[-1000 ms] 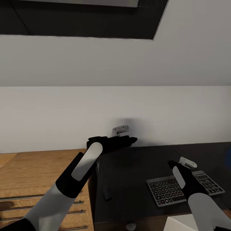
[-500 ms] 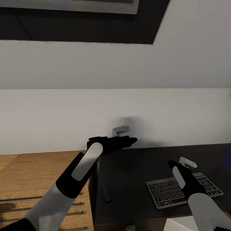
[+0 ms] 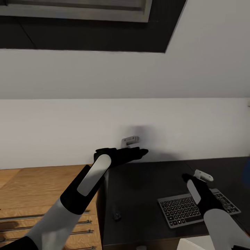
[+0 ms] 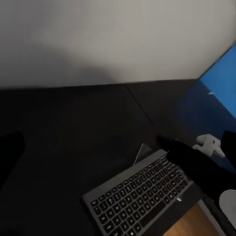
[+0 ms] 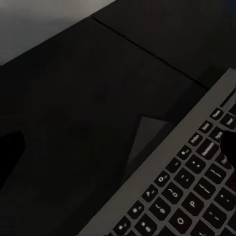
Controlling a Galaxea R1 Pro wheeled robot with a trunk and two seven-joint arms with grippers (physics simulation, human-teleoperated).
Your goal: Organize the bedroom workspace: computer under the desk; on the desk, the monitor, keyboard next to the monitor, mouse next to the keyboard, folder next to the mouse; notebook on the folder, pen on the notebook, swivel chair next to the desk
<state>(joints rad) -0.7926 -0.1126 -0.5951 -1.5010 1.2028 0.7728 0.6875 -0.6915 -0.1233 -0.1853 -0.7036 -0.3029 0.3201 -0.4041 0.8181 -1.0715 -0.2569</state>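
Tilting upward, camera view only, keyboard (image 3: 198, 208) unmoved on desk (image 3: 146, 187), both pincers' spread unclear

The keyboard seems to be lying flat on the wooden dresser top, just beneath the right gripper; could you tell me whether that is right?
Not quite: the keyboard lies flat on the dark desk, not on the wooden dresser, which stands beside the desk. The head view shows this. The rest holds: the right gripper is just above the keyboard.

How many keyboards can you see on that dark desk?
1. A grey keyboard lies flat on the dark desk, at its front right, just under the right arm. More could sit beyond the picture's edges.
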